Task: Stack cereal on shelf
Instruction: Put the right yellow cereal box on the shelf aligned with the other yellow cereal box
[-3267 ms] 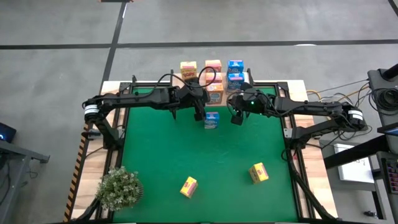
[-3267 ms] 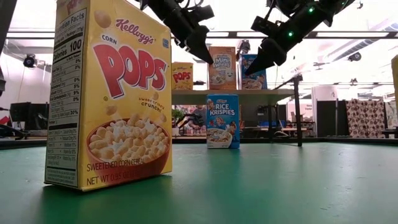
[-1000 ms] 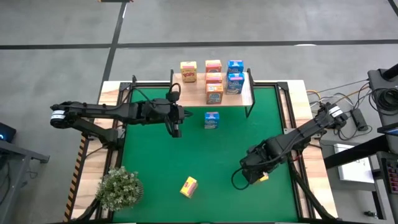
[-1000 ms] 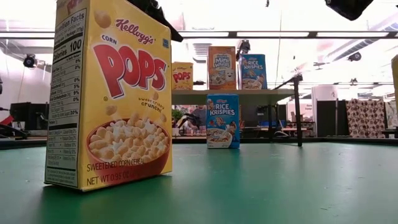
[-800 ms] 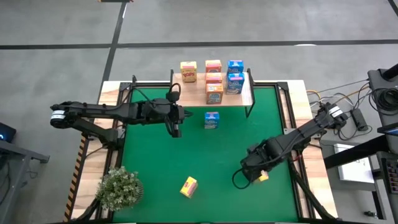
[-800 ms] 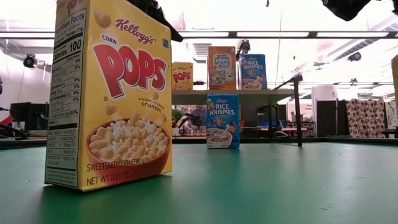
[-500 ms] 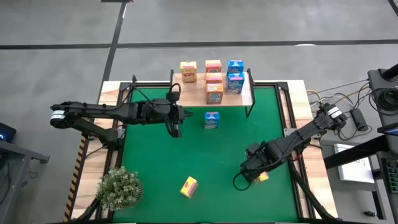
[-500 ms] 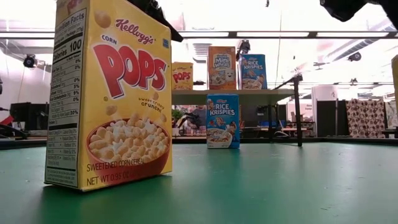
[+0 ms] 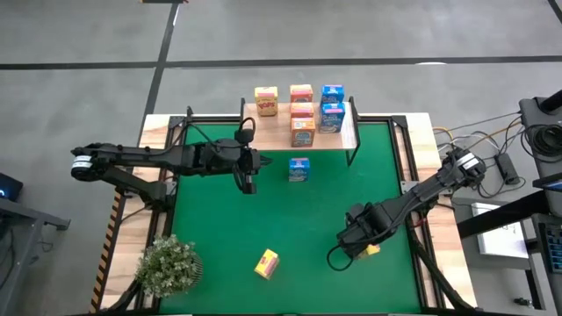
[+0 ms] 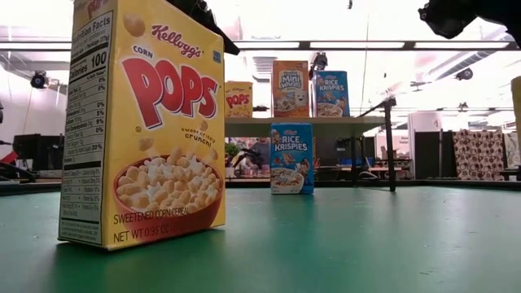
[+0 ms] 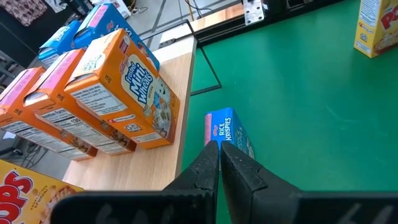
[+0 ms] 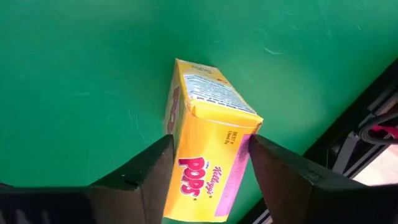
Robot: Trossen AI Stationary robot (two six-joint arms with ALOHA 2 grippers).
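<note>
Right wrist view has the right gripper [image 12: 208, 162] down over a yellow box [image 12: 208, 146] on the green mat [image 12: 74, 56], fingers spread to either side of it, seemingly not yet pinching. Well away stands the shelf [image 9: 281, 132], carrying most of the cereal. A blue box [image 9: 299, 168] sits just before the shelf, beside the left gripper [image 9: 248, 183], fingers pressed together. Another yellow box [image 9: 266, 262] and a potted plant [image 9: 169, 264] lie far from the shelf.

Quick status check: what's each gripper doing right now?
Left gripper: shut, empty, to the left of the blue cereal box.
Right gripper: open, straddling the yellow cereal box, not clamped yet.
</note>
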